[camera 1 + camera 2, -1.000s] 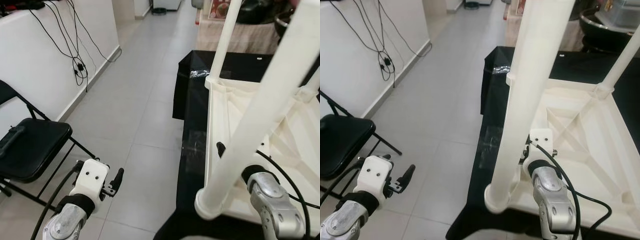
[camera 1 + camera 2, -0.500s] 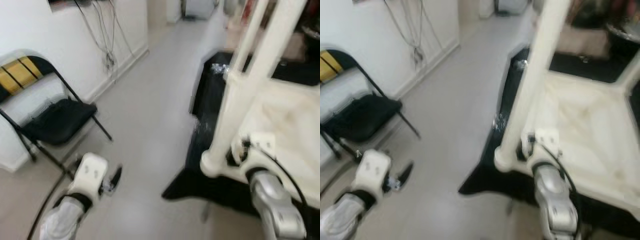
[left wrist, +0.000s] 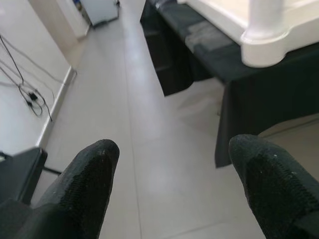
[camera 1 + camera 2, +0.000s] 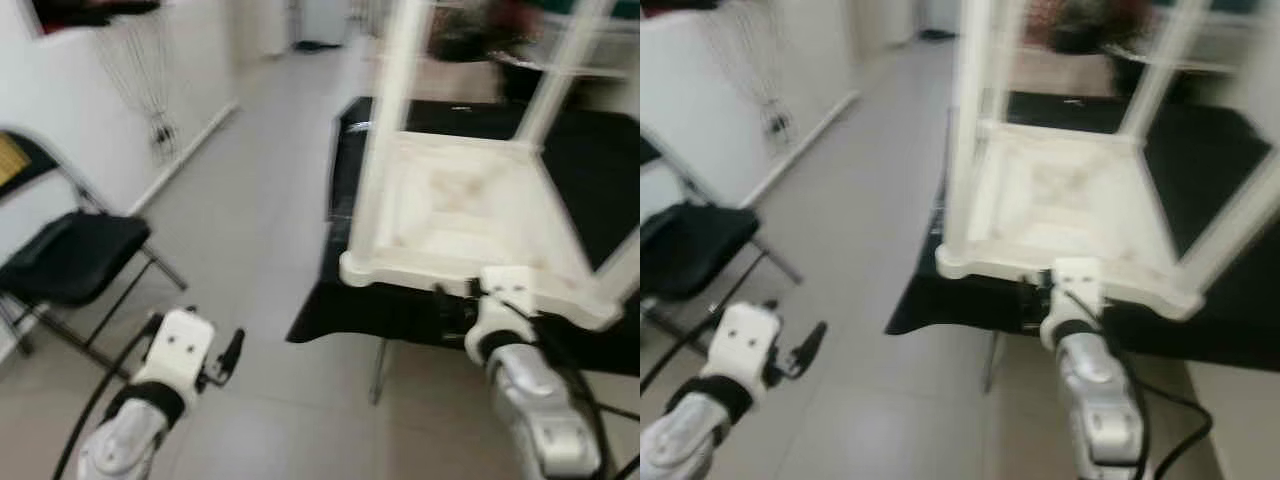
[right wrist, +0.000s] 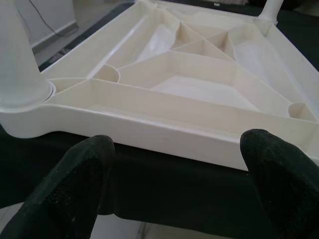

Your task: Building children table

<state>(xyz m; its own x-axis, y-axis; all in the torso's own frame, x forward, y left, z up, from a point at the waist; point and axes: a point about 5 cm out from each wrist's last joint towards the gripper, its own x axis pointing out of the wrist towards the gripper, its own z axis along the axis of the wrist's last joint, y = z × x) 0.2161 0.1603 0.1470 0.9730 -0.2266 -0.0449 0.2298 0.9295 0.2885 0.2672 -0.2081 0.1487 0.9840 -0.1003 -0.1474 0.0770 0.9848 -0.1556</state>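
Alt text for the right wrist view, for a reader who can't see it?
The right gripper, open, faces the near rim of an upturned white table lying on a black cloth. The ribbed underside shows, with a leg standing at one near corner.

One upturned white table (image 4: 455, 205), one folding chair (image 4: 70, 255), two end effectors.

Both eye views motion-blurred. Upturned table (image 4: 460, 200): leg tops cut off at 12 o'clock edge; its right rim cut off in right wrist view. Chair (image 4: 60, 255) cut off at 9 o'clock. Dark things (image 4: 480, 35) behind the counter (image 4: 590, 150) too smeared to identify. Wall cables (image 4: 140, 70) blurred to streaks.
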